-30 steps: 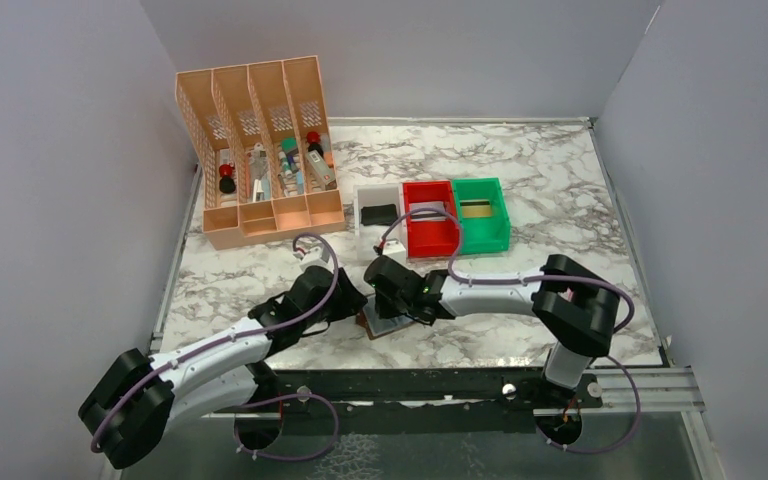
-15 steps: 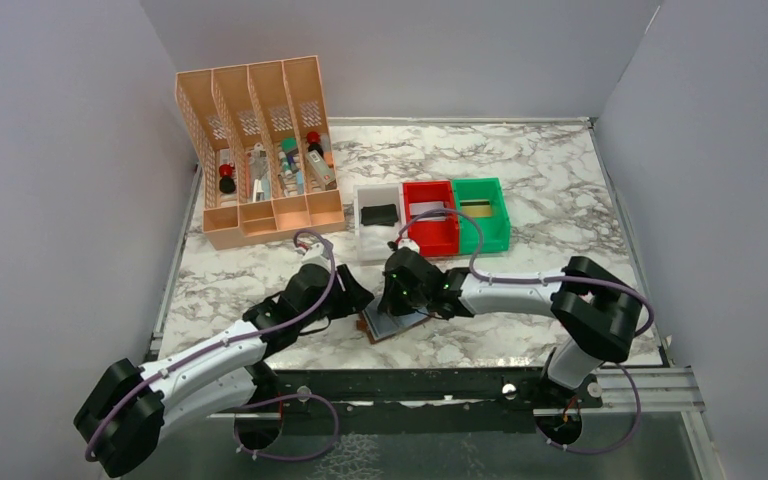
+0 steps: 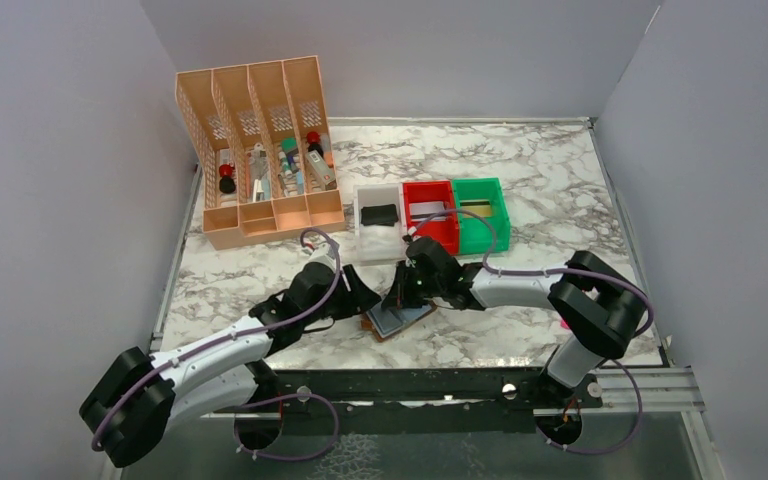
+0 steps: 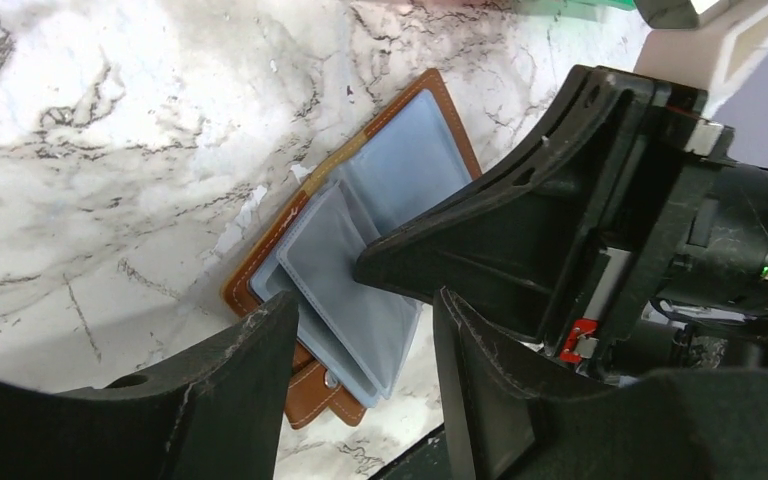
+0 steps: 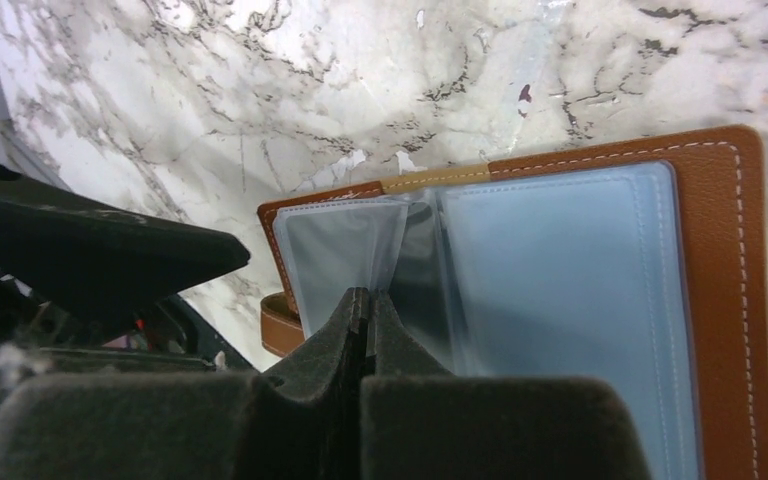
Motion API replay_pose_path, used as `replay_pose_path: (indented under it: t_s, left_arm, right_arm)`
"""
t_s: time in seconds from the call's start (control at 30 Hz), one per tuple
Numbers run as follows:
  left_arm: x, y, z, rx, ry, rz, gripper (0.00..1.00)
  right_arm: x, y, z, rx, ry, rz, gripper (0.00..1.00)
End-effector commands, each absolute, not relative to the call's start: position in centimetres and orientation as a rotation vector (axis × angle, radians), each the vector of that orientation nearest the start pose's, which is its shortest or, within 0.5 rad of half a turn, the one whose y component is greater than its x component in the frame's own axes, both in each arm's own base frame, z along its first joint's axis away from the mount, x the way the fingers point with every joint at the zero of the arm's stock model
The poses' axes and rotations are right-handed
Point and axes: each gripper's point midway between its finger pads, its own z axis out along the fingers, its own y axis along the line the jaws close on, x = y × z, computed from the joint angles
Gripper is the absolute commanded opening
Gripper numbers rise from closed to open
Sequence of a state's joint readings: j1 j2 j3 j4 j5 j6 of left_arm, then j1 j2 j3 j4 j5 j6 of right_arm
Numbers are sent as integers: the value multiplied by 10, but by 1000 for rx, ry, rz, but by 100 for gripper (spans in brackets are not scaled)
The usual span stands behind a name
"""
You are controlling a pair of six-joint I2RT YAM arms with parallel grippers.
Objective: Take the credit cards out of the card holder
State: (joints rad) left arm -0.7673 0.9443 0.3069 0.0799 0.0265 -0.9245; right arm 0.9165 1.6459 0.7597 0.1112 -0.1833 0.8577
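My right gripper (image 5: pixel 365 297), pinched shut, noses into the clear sleeves (image 5: pixel 560 300) of the open card holder (image 5: pixel 730 300), seemingly to part them; my left gripper (image 4: pixel 363 300) hovers half-open alongside.

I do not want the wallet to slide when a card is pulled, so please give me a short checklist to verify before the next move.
1. Wallet lies open on the table: ok.
2. Right pincer shut, tip at the clear sleeves: ok.
3. Right pincer grips a card, not only a sleeve: cannot tell.
4. Left pincer open over the wallet's edge: ok.
5. Left pincer presses the wallet down: no.
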Motion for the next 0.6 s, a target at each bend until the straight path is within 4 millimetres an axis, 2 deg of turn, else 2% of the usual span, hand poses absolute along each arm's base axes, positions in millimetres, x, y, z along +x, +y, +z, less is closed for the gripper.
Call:
replay_pose_path:
  t_s: [0.0,0.27,0.57]
  left_arm:
    - [187,-234,76,-258,2307,-1008,56]
    - [187,-240,91,-243,2231,-1101,59]
    - [183,-247,72,-261,2309,-1110,59]
  right_arm:
    - [190,360,52,-166,2554,1123,1]
    - [191,355,53,-144,2547,1139,1]
    - [193,350,54,-114,2547,1165,1]
